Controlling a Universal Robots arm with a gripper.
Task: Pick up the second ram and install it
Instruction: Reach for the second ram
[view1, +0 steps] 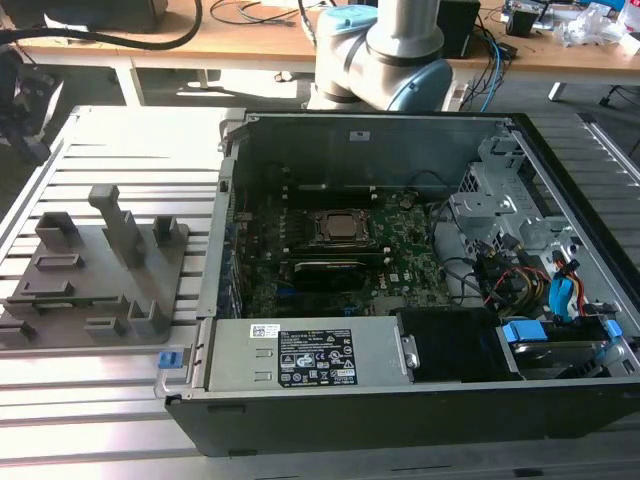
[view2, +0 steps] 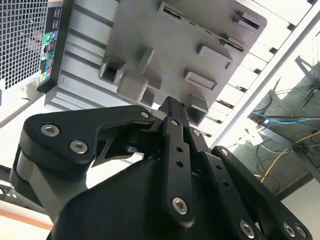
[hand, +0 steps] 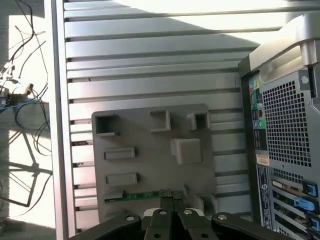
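The second ram (hand: 132, 196) is a thin green stick lying along a slot at one edge of the grey fixture plate (hand: 145, 165) in the first wrist view. My gripper (hand: 171, 196) hangs high above that plate with its black fingers pressed together, and their tips overlap one end of the green stick in the picture. In the second wrist view the gripper (view2: 172, 105) is shut with nothing between its fingers, and the fixture plate (view2: 165, 45) lies far below. The exterior view has the fixture plate (view1: 100, 270) at its left, beside the open computer case (view1: 380, 400).
Inside the case lies the green motherboard (view1: 400, 245) with the CPU socket (view1: 340, 228) at its middle; cables and drive bays (view1: 540, 280) fill the exterior view's right. The ribbed metal table (view1: 130, 140) carries both. The arm's base (view1: 380, 60) stands behind the case.
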